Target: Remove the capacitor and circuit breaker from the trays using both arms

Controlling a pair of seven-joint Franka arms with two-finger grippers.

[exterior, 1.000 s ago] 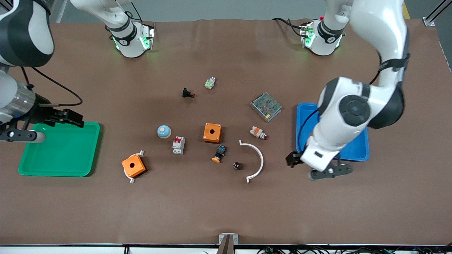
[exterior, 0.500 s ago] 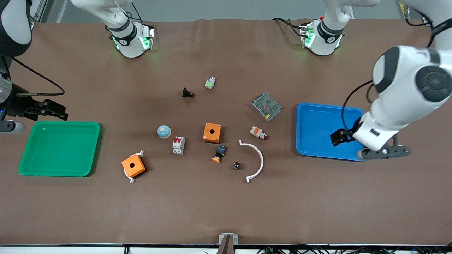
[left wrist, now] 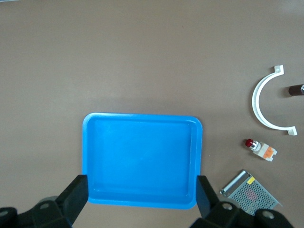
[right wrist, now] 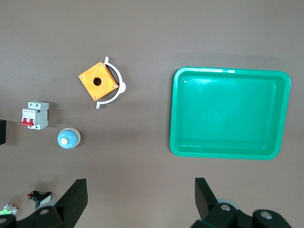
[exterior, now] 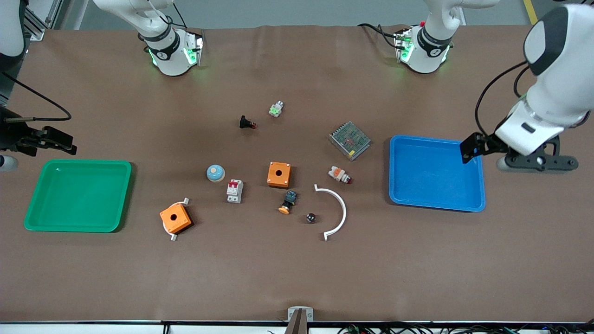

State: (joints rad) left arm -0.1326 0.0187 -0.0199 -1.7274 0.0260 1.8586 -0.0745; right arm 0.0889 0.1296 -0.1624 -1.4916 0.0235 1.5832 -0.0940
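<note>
The capacitor point(exterior: 311, 217), a tiny black cylinder with a silvery end, lies on the table beside a white arc point(exterior: 335, 211); it also shows in the left wrist view point(left wrist: 295, 89). The breaker point(exterior: 235, 190), a white-grey block with a red switch, lies beside the blue-white dome point(exterior: 216, 173); it also shows in the right wrist view point(right wrist: 34, 115). My left gripper point(exterior: 538, 163) point(left wrist: 141, 199) is open and empty, high up by the blue tray point(exterior: 436, 172). My right gripper point(exterior: 5, 163) point(right wrist: 140, 199) is open and empty, high up beside the green tray point(exterior: 78, 195).
Two orange boxes point(exterior: 279, 174) point(exterior: 175, 218), a black-blue switch with orange cap point(exterior: 287, 202), a white-orange button point(exterior: 339, 174), a mesh power supply point(exterior: 350, 140), a black button point(exterior: 246, 123) and a green-white part point(exterior: 276, 109) lie mid-table.
The left gripper has swung from the blue tray's near corner out toward the left arm's end of the table. The right gripper has drawn back off the green tray.
</note>
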